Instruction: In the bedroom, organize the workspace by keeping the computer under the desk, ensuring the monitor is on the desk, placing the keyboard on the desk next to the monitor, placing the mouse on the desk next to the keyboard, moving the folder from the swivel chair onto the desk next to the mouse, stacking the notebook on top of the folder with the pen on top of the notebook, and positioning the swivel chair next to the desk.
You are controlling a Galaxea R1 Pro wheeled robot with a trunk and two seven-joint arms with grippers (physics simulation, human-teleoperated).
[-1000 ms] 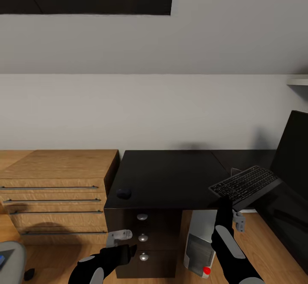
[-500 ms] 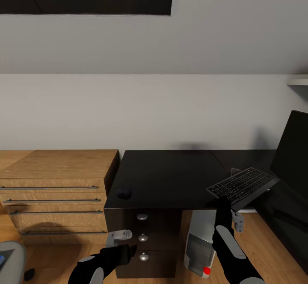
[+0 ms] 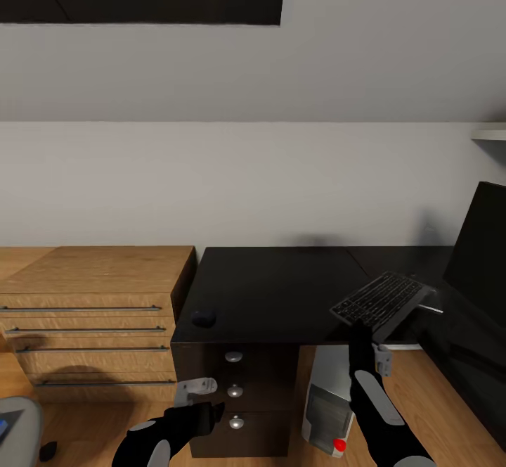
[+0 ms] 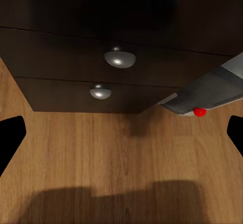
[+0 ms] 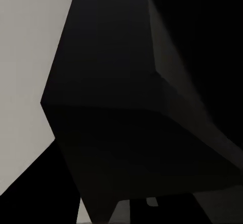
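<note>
Keyboard (image 3: 381, 303), tilted, clamped at its near edge in right gripper (image 3: 367, 344), shifted left from beside monitor (image 3: 480, 256) toward desk (image 3: 274, 291) over the last second, not yet set down; mouse (image 3: 204, 318) on desk; left gripper (image 3: 199, 387) empty, jaws apart.

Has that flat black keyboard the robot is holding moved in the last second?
Yes. The flat black keyboard has shifted left, away from the big black monitor and further over the black desk top.

Mouse (image 3: 204, 318) on desk (image 3: 274, 291) — computer (image 3: 330, 400) beneath.
</note>
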